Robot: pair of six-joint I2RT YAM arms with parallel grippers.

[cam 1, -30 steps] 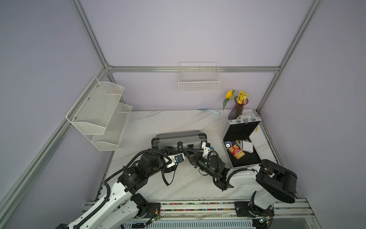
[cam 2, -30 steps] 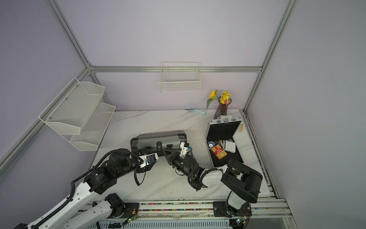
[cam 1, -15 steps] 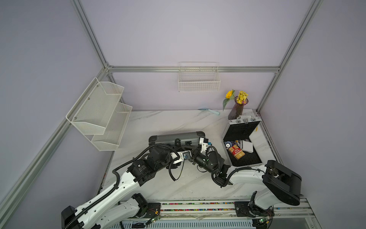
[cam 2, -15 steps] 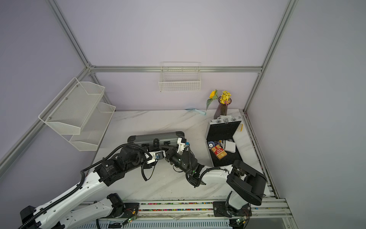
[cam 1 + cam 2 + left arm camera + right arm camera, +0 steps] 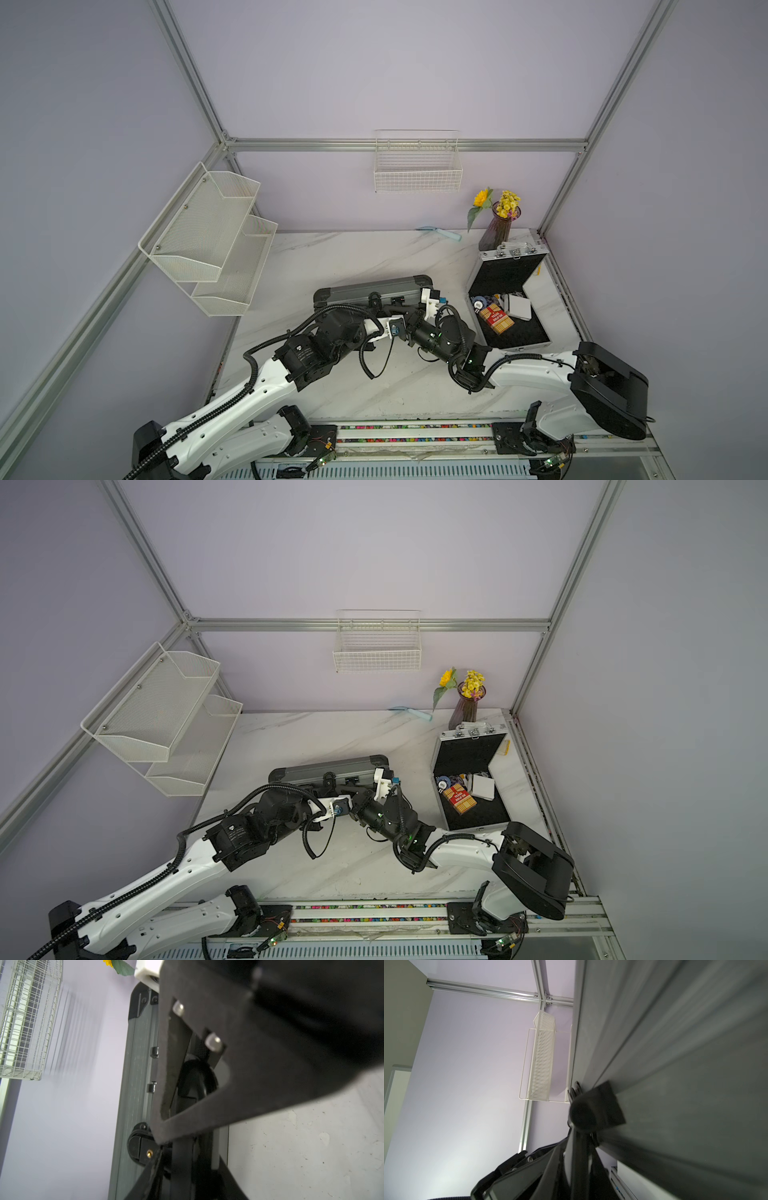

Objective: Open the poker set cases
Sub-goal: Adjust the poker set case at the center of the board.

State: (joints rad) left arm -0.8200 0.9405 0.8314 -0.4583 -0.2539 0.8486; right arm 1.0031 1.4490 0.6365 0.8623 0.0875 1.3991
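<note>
Both wrists crowd over the front of the dark grey case (image 5: 365, 289) at centre frame in both top views. Most of that front edge is buried, and no fingertip can be picked out. Up close, the left gripper (image 5: 164, 1147) is a big out-of-focus black slab, and whether it's pinching the handle (image 5: 195, 1080), can't tell. The right gripper (image 5: 579, 1147) runs off the frame edge, the case wall beside it smeared. Right of centre, in the silver case (image 5: 509, 332), the bits around the red box (image 5: 496, 322) are too tiny to name. The left arm (image 5: 232, 407) is chopped off at the lower left.
</note>
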